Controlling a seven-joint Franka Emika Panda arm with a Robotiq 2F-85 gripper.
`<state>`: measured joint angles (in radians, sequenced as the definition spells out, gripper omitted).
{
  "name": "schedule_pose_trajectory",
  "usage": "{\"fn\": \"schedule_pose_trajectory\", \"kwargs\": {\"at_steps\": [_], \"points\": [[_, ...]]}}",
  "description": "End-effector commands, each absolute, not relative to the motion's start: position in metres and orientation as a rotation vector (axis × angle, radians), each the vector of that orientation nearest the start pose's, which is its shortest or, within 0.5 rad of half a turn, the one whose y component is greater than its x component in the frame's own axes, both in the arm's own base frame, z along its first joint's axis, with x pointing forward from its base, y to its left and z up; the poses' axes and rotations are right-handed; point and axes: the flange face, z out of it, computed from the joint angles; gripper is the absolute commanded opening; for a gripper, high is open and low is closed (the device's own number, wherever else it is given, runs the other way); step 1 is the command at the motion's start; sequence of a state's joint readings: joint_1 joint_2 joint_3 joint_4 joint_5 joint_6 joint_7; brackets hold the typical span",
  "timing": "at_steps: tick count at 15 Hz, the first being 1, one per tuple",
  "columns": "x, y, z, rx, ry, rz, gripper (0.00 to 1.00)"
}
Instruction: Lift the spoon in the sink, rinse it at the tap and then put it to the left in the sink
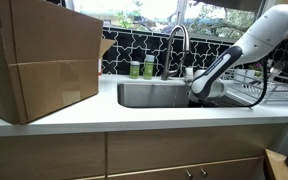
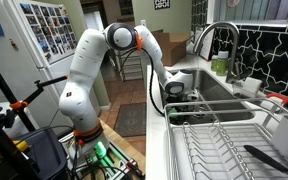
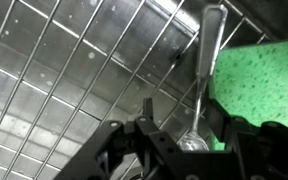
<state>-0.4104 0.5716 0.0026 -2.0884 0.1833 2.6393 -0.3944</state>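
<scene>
In an exterior view, the far left is taken up by a big cardboard box (image 1: 39, 60) standing on the white table (image 1: 134, 118). Next along, two small green bottles (image 1: 142, 68) stand against the dark patterned backsplash, just beside the tap (image 1: 178, 42), whose arched spout reaches over the sink (image 1: 149, 96). Right of the tap, my white arm (image 1: 239, 50) slants down from the upper right corner, and its dark end sits low inside the right part of the sink. At the far right, a wire dish rack (image 1: 274, 95) rests on the table.

In an exterior view from the side, the arm's base (image 2: 79, 115) stands at the left and the arm bends over the table edge into the sink. The tap rises behind it and the dish rack fills the lower right.

On the wrist view, a wire grid (image 3: 54, 80) covers the sink floor across the left and middle. Along the bottom edge I see the dark fingers (image 3: 142, 152), spread apart and level with the grid. The spoon (image 3: 206, 70) lies on the grid with its bowl between them and its handle running toward the top edge. I see a gap on each side of the bowl, so nothing is pinched. Right beside the handle lies a green sponge (image 3: 259, 85).
</scene>
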Motion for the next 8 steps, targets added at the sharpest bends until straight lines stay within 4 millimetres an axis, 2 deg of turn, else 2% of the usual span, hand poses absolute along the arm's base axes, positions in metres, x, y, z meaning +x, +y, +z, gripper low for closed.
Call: {"fn": "schedule_pose_trajectory", "kwargs": {"at_steps": [1, 3, 7, 8], "points": [[0.5245, -0.2436, 0.1419, -3.009, 0.28, -0.014, 0.53], [0.5261, -0.2434, 0.1386, -3.007, 0.276, -0.004, 0.45], [0.5312, -0.2392, 0.1362, -2.998, 0.262, 0.005, 0.44], [0.5328, -0.238, 0.1364, -2.995, 0.258, -0.002, 0.48]]}}
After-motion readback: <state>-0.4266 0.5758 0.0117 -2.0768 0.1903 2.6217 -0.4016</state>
